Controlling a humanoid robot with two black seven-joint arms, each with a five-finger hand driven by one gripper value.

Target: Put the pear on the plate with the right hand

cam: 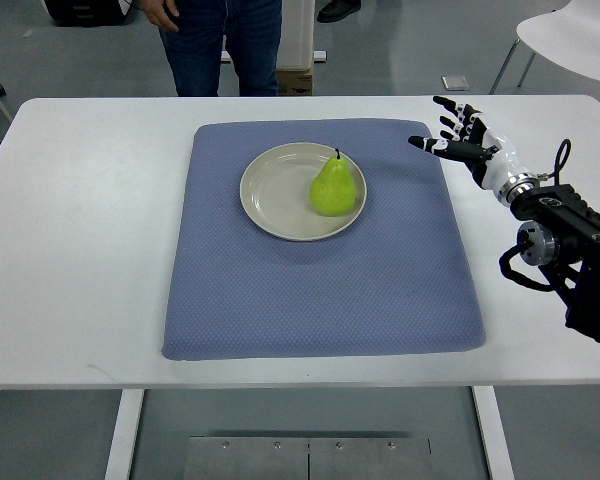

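Observation:
A green pear (335, 187) with a dark stem lies on the right part of a cream plate (275, 195). The plate sits on a blue-grey mat (320, 290) on the white table. My right hand (458, 131) is at the mat's far right corner, to the right of the plate and apart from the pear. Its fingers are spread and hold nothing. The left arm does not show.
A person in jeans (220, 45) stands beyond the table's far edge. A white chair (570, 35) is at the far right. The white table (80, 230) has bare surface to the left of the mat.

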